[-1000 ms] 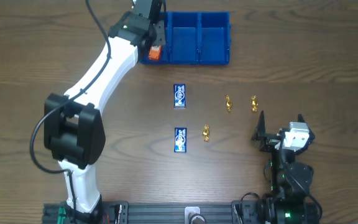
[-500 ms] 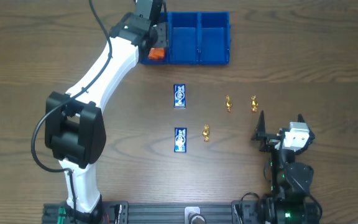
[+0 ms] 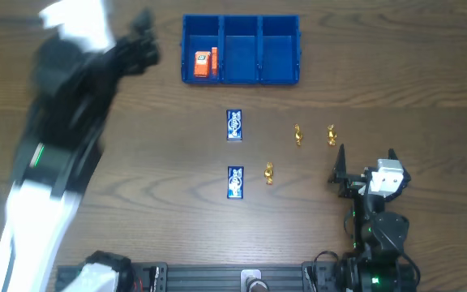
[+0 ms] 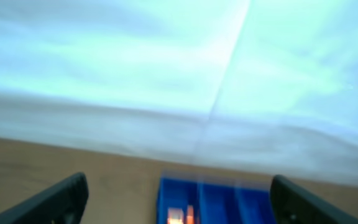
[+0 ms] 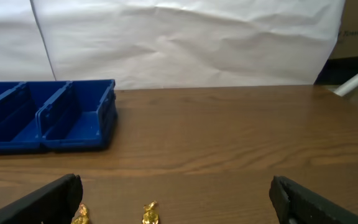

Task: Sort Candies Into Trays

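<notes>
Evidently the sort goes by kind. The blue three-compartment tray [image 3: 241, 79] sits at the far edge of the tabletop [image 3: 396, 89], and two orange candies [image 3: 203, 65] lie together in its left compartment. The middle and right compartments hold nothing, probably because they are kept for the other two kinds.

Those kinds lie loose between the tray and the arm bases. Two blue-wrapped candies [image 3: 234, 126] sit one behind the other near the middle. Three gold-wrapped candies [image 3: 297, 135] are scattered just to their right, all apart from each other.

The left claw [image 4: 178, 186] is raised and off to the tray's left side. Its fingers are spread wide with nothing between them, and its own view is mostly the white backdrop, with the tray and the orange pieces at the bottom edge. An empty, wide claw suits going for another piece.

The right claw [image 3: 364, 165] sits low near its base, also wide open and carrying nothing. It faces the gold candies just ahead of it, which makes them its natural share.
</notes>
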Tool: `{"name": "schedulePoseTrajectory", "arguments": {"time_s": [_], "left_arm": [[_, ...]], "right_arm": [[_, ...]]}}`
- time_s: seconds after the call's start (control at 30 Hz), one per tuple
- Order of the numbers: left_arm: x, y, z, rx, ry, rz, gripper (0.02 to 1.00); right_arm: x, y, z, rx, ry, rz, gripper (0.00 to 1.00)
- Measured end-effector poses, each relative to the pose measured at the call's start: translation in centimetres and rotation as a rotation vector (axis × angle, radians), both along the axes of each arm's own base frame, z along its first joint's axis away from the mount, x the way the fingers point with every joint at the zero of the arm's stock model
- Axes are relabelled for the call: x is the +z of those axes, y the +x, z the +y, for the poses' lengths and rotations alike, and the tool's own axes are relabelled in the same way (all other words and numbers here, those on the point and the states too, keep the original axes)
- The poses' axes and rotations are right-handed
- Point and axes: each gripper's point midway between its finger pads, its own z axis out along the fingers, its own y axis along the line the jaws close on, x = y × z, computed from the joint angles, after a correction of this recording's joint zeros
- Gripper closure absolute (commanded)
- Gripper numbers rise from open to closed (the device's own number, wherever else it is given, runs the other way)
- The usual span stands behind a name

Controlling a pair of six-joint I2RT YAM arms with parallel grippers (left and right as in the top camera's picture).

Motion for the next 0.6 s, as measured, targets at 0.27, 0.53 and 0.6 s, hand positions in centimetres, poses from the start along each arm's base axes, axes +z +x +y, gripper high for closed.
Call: {"name": "schedulePoseTrajectory", "arguments": {"time_s": [0.27,0.53,0.6], "left_arm": [[-5.8,-9.0,6.9,0.132,0.091,-0.166,0.018],[-17.2,-11.8,8.0,0.137,0.142,-0.181,0.02],[-20.6,-11.8,7.9,0.131,0.143,-0.147,0.02]], "right_arm": [[0.0,0.0,0.0,0.0,0.0,0.0,0.001],[0.0,0.0,0.0,0.0,0.0,0.0,0.001],[0.0,0.0,0.0,0.0,0.0,0.0,0.001]]}}
